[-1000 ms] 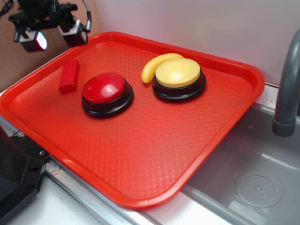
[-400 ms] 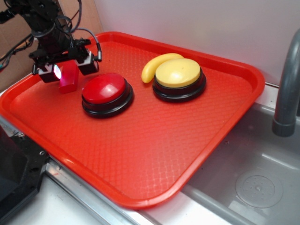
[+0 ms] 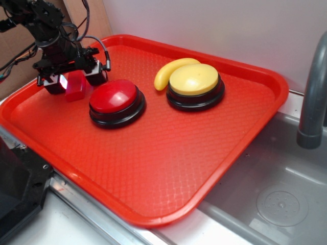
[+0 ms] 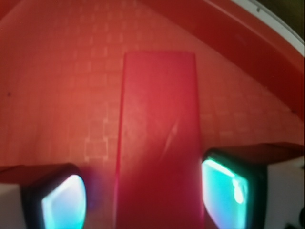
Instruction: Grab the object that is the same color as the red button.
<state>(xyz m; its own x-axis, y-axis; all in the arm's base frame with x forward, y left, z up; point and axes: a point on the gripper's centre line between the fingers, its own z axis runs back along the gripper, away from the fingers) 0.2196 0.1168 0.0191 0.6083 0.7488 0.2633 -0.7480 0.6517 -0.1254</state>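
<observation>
Between the fingers (image 4: pixel 62 202), the red block (image 4: pixel 157 143) looks smooth, matt plastic; beneath them, the red tray (image 3: pixel 168 168) has a textured waffle finish.

Small red block (image 3: pixel 76 87) flat on tray, beside red button (image 3: pixel 114 97)

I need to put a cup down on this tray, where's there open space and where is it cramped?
The widest bare stretch of the red tray lies along its near side, in front of the red button and yellow button. The right corner is free too. The back left is crowded: the gripper straddles the red block, and the banana touches the yellow button.
</observation>
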